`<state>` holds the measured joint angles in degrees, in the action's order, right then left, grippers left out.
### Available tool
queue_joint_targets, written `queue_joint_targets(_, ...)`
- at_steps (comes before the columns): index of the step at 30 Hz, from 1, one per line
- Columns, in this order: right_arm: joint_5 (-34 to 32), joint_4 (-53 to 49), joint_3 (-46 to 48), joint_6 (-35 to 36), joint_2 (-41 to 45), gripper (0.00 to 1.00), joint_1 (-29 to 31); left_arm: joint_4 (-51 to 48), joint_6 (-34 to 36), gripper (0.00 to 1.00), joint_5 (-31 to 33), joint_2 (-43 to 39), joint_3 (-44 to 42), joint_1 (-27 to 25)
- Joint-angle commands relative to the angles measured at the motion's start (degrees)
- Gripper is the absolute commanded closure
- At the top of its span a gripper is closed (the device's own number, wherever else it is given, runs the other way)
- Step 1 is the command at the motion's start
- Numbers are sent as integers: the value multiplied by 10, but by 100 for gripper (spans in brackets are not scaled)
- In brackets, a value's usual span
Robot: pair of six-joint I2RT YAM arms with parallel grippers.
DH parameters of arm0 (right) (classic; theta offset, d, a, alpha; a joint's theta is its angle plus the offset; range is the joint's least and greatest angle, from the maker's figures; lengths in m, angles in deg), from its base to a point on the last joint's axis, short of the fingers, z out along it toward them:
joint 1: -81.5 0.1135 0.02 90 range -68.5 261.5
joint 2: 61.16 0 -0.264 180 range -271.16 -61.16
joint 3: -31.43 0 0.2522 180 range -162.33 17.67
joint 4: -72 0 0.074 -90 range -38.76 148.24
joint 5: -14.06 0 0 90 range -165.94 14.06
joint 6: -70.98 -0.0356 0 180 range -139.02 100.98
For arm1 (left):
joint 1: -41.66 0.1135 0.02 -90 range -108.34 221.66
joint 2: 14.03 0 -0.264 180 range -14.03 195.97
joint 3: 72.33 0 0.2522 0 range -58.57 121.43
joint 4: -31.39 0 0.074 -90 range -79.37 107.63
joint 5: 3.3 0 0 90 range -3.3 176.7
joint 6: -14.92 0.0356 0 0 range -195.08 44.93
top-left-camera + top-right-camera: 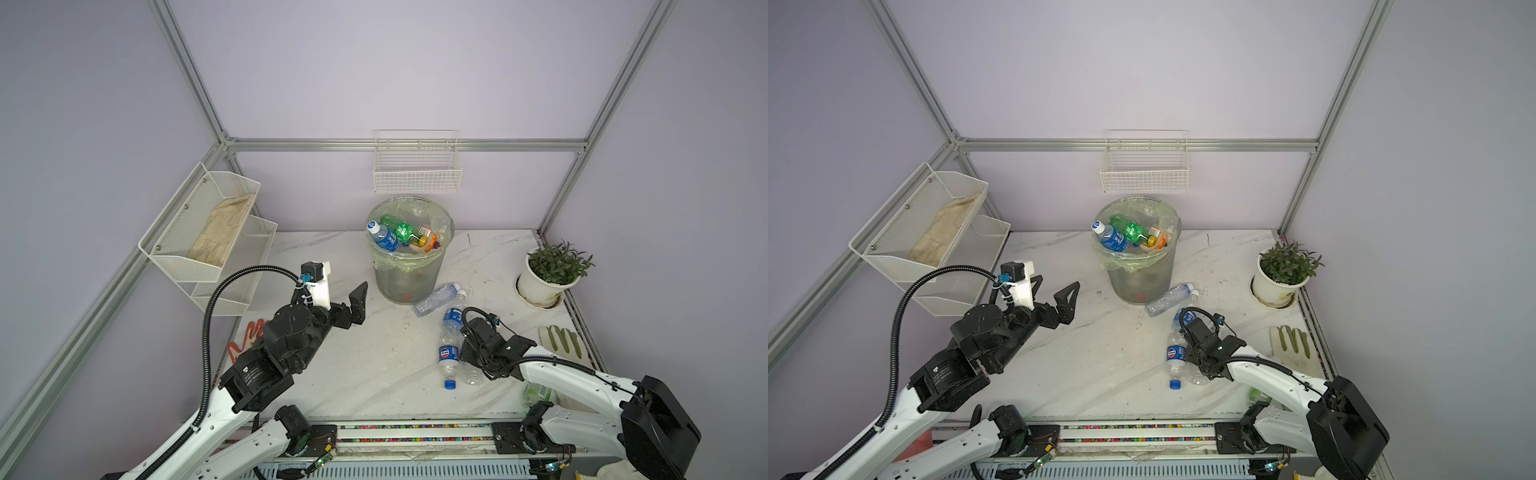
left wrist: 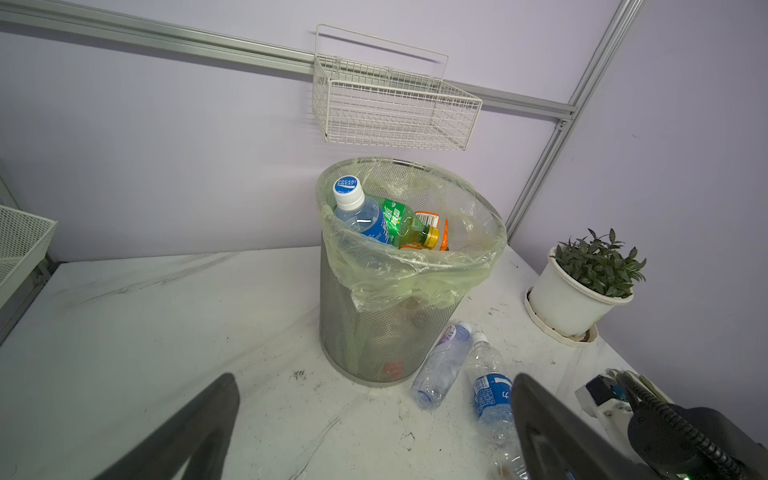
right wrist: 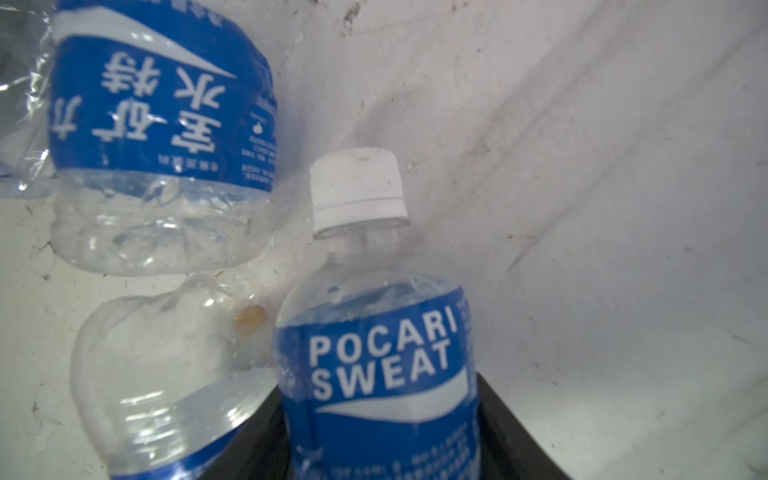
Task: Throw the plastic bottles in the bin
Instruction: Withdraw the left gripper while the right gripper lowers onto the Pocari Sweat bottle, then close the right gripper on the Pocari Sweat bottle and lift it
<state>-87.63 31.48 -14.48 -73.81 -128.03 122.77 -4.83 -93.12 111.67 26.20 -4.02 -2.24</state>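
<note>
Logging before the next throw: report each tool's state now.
Left tool: open, holding nothing.
Right tool: closing on the Pocari Sweat bottle.

Open tabletop (image 1: 353,365) left of bin (image 1: 407,282); bottles (image 1: 436,298) cluttering right front

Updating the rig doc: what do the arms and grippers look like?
Both arms: white shells, black joint housings. Left arm carries a black corrugated hose; left gripper has black truss-like fingers and a white camera block. Right arm has thin black cables.
</note>
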Motion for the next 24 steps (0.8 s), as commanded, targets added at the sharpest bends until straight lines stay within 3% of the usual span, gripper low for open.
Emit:
queue_joint_targets(1,-7,-15,-6,1,-2,58,3,-2,-10,0,13,-11,-24,0)
queue_joint_targets(7,-1,-34,-23,22,24,99,3,-7,-14,0,21,-19,-34,0)
queue_joint_targets(24,18,-69,-105,89,85,100,5,-39,-54,0,21,-57,-79,0)
